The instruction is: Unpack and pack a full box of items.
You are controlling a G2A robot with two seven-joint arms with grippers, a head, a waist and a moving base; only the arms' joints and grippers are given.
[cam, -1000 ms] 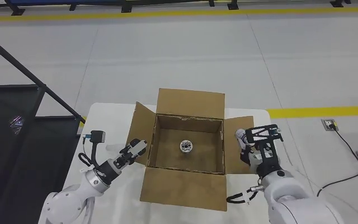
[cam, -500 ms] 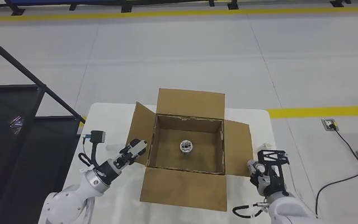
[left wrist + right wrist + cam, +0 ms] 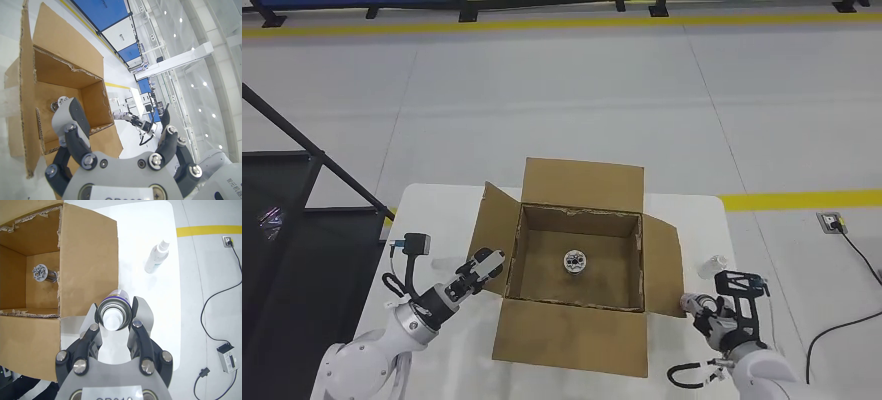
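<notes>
Looks down on a white table (image 3: 442,215) spanning the middle of the top view. Shows an open cardboard box (image 3: 582,185) at the centre of that frame, all four flaps folded outward.

Places the right gripper (image 3: 115,310) at lower centre of the right wrist view, clamped around a purple-labelled spray can (image 3: 117,299) near its top. Holds it roughly upright over bare tabletop, just beside the box's outer flap. Cannot tell whether it is touching the table.

Places the left gripper (image 3: 121,110) in the lower half of the left wrist view, spread wide and holding nothing. Sits just outside the box wall, left of centre in the top view.

Finds a clear spray bottle (image 3: 156,256) standing upright at upper right of the right wrist view, well apart from the can. Finds one small metal cylinder (image 3: 44,274) on the box floor, at left of that view.

Reads as unpacking, close to finished by this judgement, with a single item left inside.

To do the step well:
- Lower the can straight down onto its base, keeping it upright.
- Pick a spot apart from the standing bottle and the flap edge, to avoid knocking either.
- Release only after a flat, settled seat; likely to tip easily, being tall and narrow.
- Withdraw straight upward afterwards, clear of the cap.
</notes>
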